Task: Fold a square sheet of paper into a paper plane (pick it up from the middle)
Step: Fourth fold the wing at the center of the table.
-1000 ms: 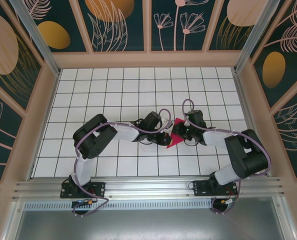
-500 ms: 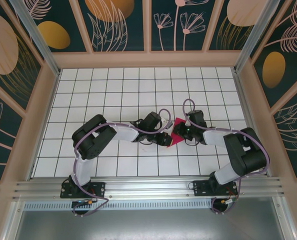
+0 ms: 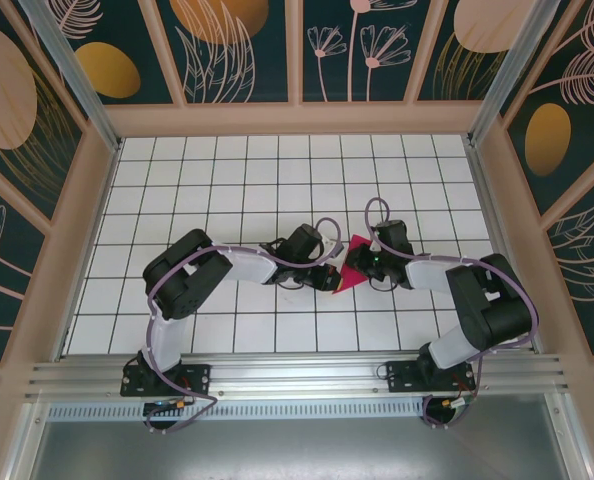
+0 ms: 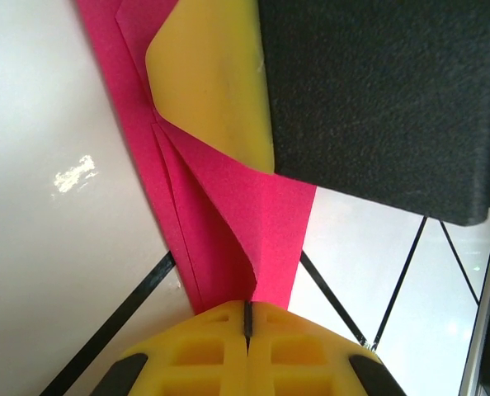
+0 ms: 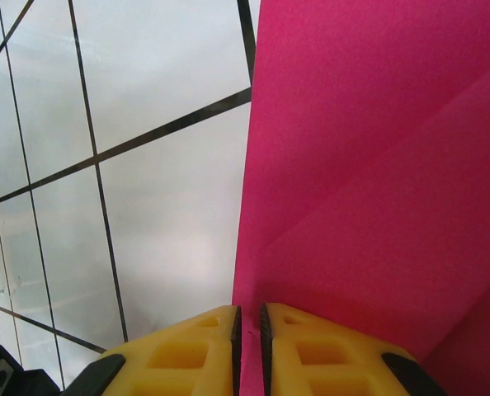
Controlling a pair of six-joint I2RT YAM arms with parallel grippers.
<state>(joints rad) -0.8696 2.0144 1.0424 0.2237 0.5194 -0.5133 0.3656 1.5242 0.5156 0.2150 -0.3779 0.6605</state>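
The magenta-pink sheet of paper (image 3: 349,268) is folded into a small creased, pointed shape and lies between the two grippers on the middle of the tiled table. My left gripper (image 3: 330,277) is shut on its left end. In the left wrist view the yellow fingertips (image 4: 204,346) pinch the layered paper (image 4: 253,214), and the left gripper (image 4: 247,309) has no gap. My right gripper (image 3: 368,264) is at the opposite edge. Its fingers (image 5: 311,346) are open to a thin slit on the paper (image 5: 377,165), with the right gripper (image 5: 247,320) at the sheet's right border.
The white tiled tabletop (image 3: 227,180) stretches all around the paper. Wooden-framed patterned walls (image 3: 97,190) close in the left, back and right sides. A yellow finger (image 4: 212,74) and black body (image 4: 377,99) of the right gripper sit close above the paper in the left wrist view.
Both arms stay almost where they were. The paper's lower tip has drawn in slightly towards the grippers.
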